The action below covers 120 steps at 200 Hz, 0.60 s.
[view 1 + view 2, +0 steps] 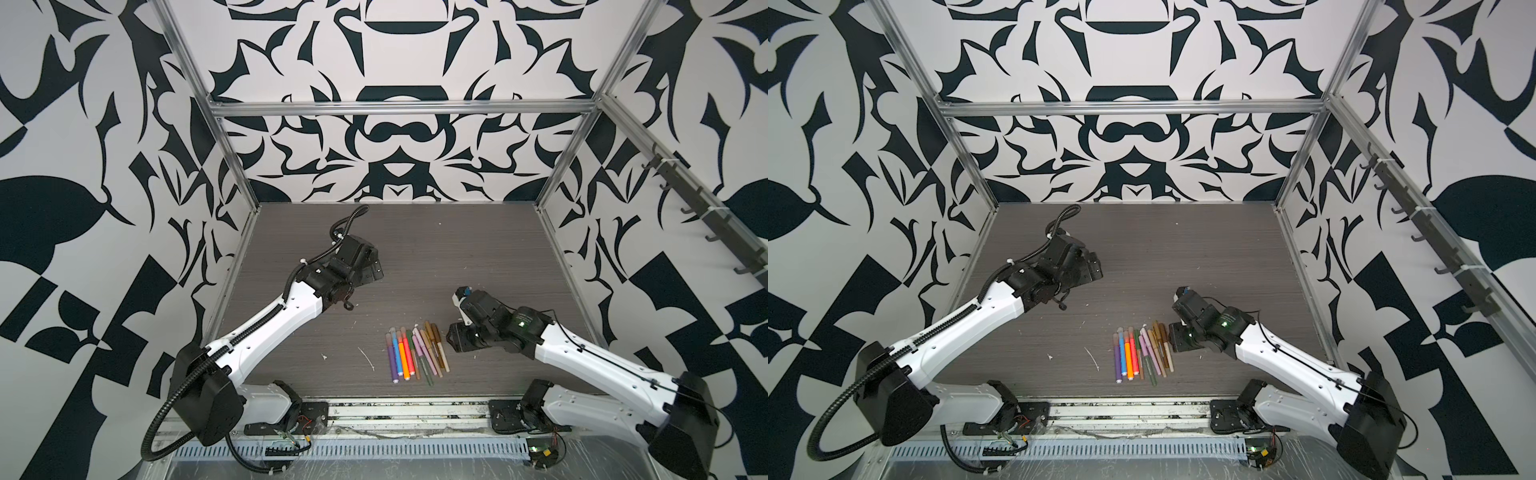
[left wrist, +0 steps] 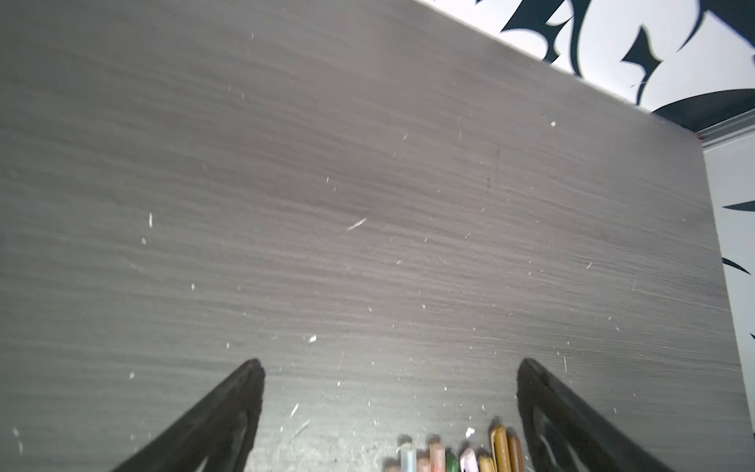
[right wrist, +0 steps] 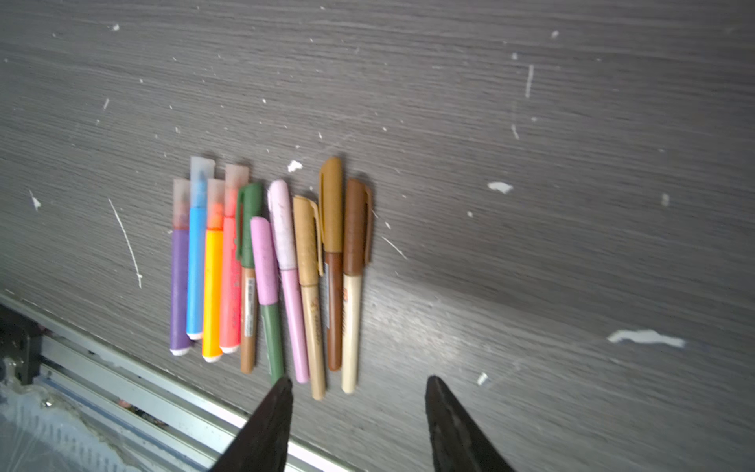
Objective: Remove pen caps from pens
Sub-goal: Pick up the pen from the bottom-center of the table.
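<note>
**Capped pens just ahead of right gripper**

The ten pens (image 3: 265, 265) lie side by side on the table (image 3: 531, 245), caps (image 3: 356, 227) all on and pointing away from the right gripper (image 3: 359, 381). Their tail ends sit just in front of its fingertips, which stand apart, holding nothing. The left gripper (image 2: 390, 363), spread wide and empty, hangs well off from the row.

Dark grey wood-grain tabletop (image 3: 490, 102), matt, flecked with white debris (image 3: 645, 338). Smooth plastic pens (image 3: 265, 278): frosted translucent pen caps (image 3: 202, 171) on the four bright ones, opaque matt pen caps (image 3: 331, 204) on the muted ones. Matt black fingers (image 3: 269, 425). Silvery metal rail (image 3: 122, 367) along the tabletop's edge. Smooth white plastic arm shells (image 1: 270, 320).
</note>
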Each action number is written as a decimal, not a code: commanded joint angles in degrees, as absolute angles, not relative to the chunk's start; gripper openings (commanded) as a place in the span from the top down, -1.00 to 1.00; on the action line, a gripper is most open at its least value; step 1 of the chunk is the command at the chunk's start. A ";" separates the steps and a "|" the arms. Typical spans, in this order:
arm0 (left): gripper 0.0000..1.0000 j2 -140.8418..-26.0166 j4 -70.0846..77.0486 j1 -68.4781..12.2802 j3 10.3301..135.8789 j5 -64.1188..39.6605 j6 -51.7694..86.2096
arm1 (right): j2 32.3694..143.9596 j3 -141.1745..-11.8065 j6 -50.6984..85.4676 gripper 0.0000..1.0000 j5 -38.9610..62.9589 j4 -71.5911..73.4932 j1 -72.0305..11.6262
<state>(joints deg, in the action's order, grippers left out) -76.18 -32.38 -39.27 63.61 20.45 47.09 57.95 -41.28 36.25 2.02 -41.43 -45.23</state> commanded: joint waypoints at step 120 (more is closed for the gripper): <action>-0.95 -72.55 -34.42 -41.42 60.14 10.93 62.57 | 51.47 -36.67 38.35 0.22 8.98 -48.78 -47.07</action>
<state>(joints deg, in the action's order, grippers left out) -76.44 -33.34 -40.56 61.82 11.14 56.38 54.43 -37.21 37.30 6.00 -49.50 -46.76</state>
